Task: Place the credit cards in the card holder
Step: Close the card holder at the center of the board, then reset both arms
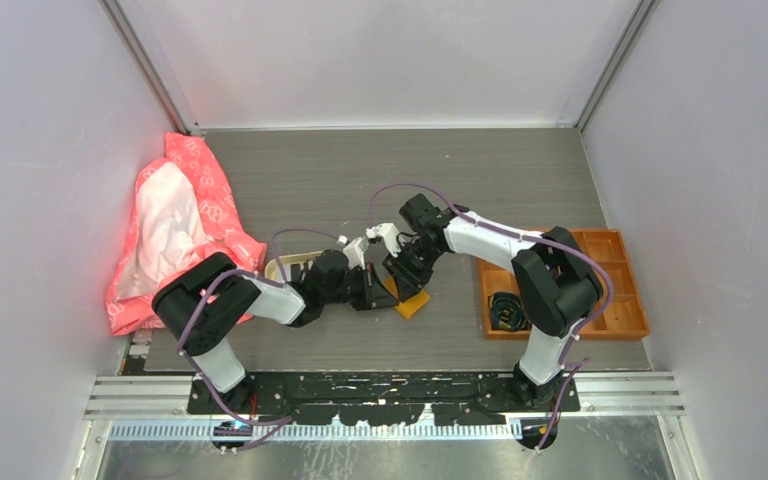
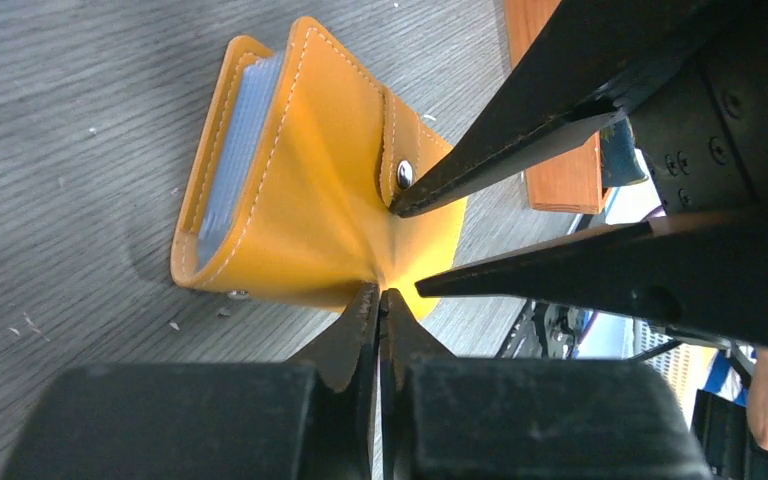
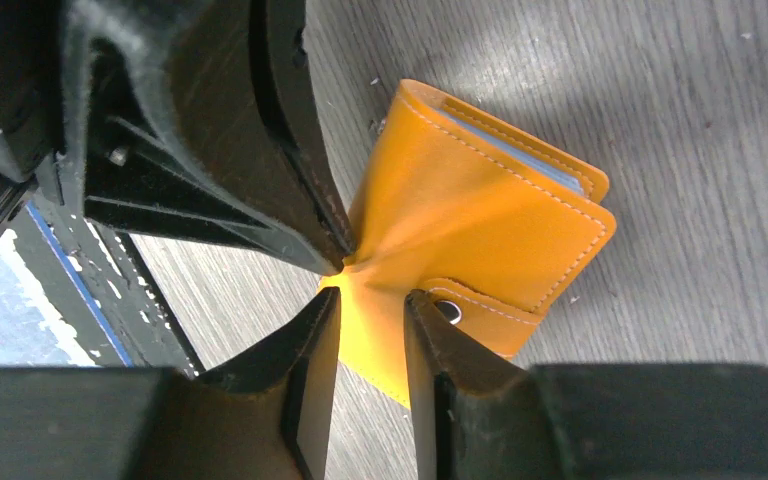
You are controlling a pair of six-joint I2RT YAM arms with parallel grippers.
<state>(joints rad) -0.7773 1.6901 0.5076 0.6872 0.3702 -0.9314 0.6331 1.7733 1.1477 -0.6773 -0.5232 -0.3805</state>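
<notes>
Grey wood-grain tabletop [image 1: 360,170], boxed in by plain white walls. Near the middle of its front edge, a small mustard-orange leather-like folding card holder [image 2: 300,180] with pale stitching, lying folded on the wood. Inside, along the open side, pale blue-grey edges of thin plastic credit cards [image 2: 232,140], stacked in the slots. Snap tab wrapped over the cover, metal stud [image 2: 404,174] showing; cannot tell whether fastened.

Pinched at its creased corner by the left gripper [image 2: 378,300], fingers closed tight on the leather. Straddled at the same corner, just beside the stud, by the right gripper [image 3: 371,300], fingers parted a little, leather between them but not visibly clamped.

Further out: beige rounded tray [image 1: 290,265] behind the left arm, contents hidden; orange compartmented box [image 1: 625,300] at the right edge with a black coil [image 1: 505,310]; pink-and-white bag [image 1: 175,230] at the left edge.

Judged late in the task: loading apparently done, closing or releasing the holder in hand. Next, probably: press the tab onto its stud or back the right fingers off, with the left pinch released so as not to drag the holder; then check the tray for leftover cards.
</notes>
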